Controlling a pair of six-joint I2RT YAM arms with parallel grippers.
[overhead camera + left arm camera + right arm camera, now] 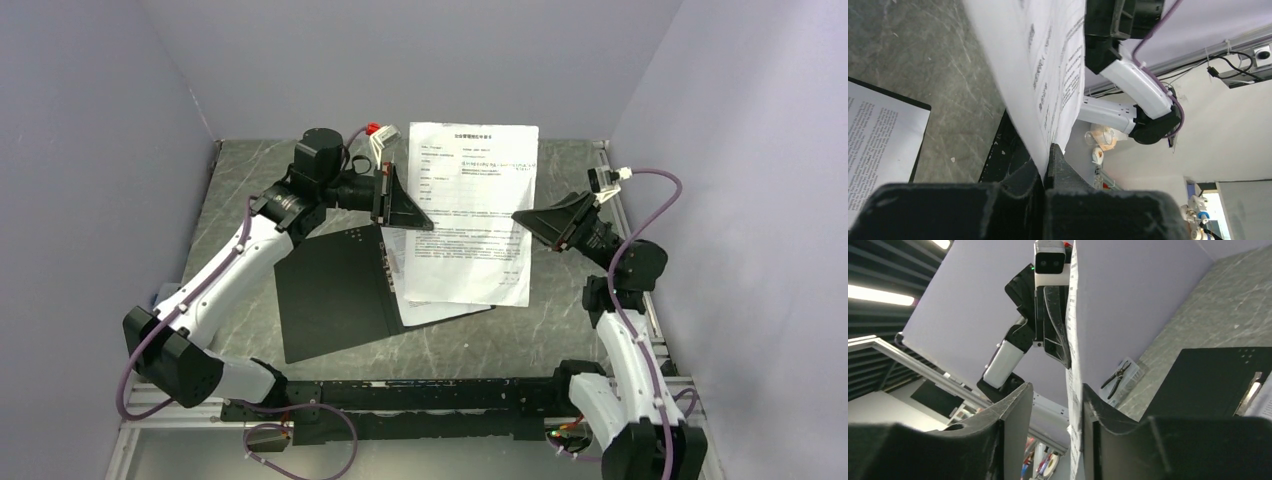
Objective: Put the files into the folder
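The folder (330, 290) lies open on the table, black inside, with its metal clip (1250, 390) along the spine. A few of the files (430, 312) lie on its right half. One more printed sheet (470, 215) is held up above them. My left gripper (415, 215) is shut on this sheet's left edge; the pinch shows in the left wrist view (1046, 160). My right gripper (530, 220) is open at the sheet's right edge. In the right wrist view the sheet's edge (1074, 340) stands between the fingers (1093, 405), against the right one.
The grey marble table (560, 330) is boxed in by lilac walls on three sides. A black rail (430, 395) runs along the near edge between the arm bases. A pair of pliers (1118, 377) lies in a tray by the left wall.
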